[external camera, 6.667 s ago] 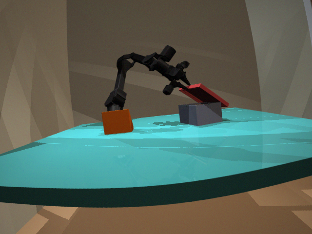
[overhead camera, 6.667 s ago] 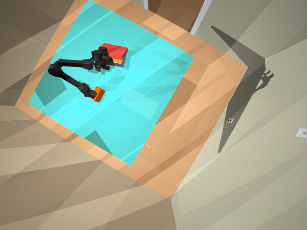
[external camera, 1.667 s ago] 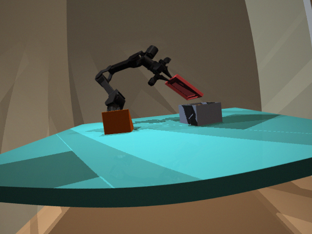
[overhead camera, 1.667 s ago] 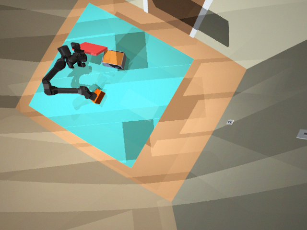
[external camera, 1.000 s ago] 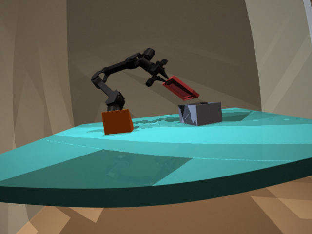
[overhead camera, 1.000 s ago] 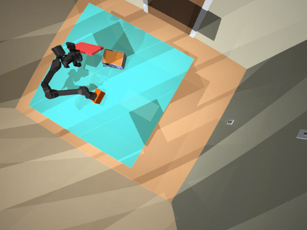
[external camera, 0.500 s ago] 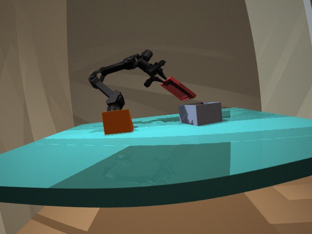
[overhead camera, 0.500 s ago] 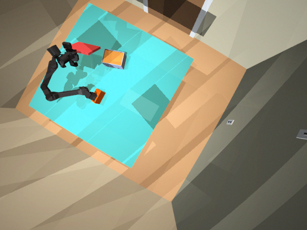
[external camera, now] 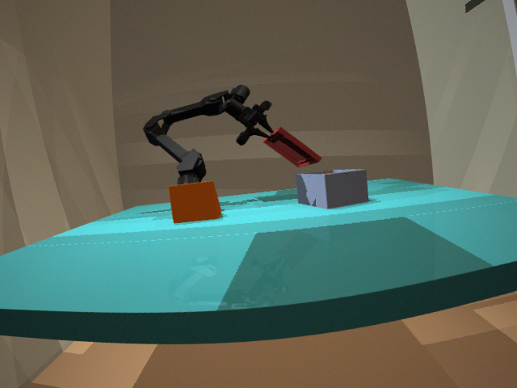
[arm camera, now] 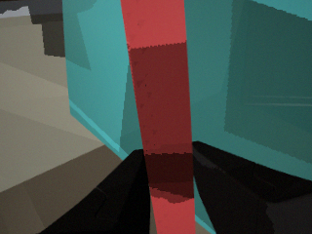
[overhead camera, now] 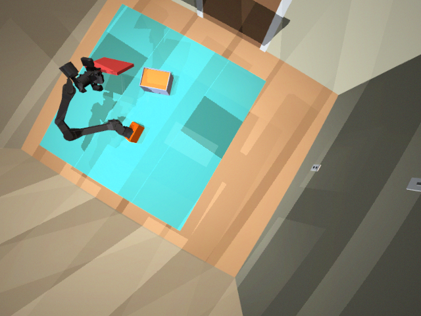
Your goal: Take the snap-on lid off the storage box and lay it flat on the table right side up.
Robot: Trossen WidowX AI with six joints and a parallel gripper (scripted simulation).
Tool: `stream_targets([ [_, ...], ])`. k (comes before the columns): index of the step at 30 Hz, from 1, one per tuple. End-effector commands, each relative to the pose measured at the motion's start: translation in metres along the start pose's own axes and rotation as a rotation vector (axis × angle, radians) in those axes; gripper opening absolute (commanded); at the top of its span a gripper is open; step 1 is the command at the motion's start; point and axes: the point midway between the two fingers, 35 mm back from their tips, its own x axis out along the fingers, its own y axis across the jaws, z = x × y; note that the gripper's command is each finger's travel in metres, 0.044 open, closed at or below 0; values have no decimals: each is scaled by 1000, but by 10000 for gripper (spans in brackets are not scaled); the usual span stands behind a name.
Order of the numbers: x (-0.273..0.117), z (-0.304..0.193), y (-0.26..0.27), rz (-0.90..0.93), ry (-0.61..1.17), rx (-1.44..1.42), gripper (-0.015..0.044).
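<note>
My gripper (overhead camera: 97, 72) (external camera: 270, 134) (arm camera: 167, 156) is shut on the red lid (overhead camera: 114, 65) (external camera: 292, 146) (arm camera: 161, 97), one finger on each side near the lid's end. The lid hangs in the air, steeply tilted, its far end lower. Its smooth top faces up in the top view, and its recessed underside shows in the exterior view. The pale grey-violet storage box (overhead camera: 154, 91) (external camera: 346, 190) stands upright on the turquoise table (overhead camera: 163, 163) (external camera: 104, 267), open at the top with an orange interior. The lid is apart from the box, on its arm side.
An orange block (overhead camera: 137, 132) (external camera: 194, 202) stands on the table close beside the arm's base. The table's left edge passes near the gripper in the top view. The arm's shadow falls on the table between the gripper and the base.
</note>
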Motion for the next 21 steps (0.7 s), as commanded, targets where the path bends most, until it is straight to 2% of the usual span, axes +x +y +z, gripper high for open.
stream_targets([
  [1, -1, 0, 1, 12, -7, 1, 0],
  [21, 13, 4, -14, 13, -7, 1, 0],
])
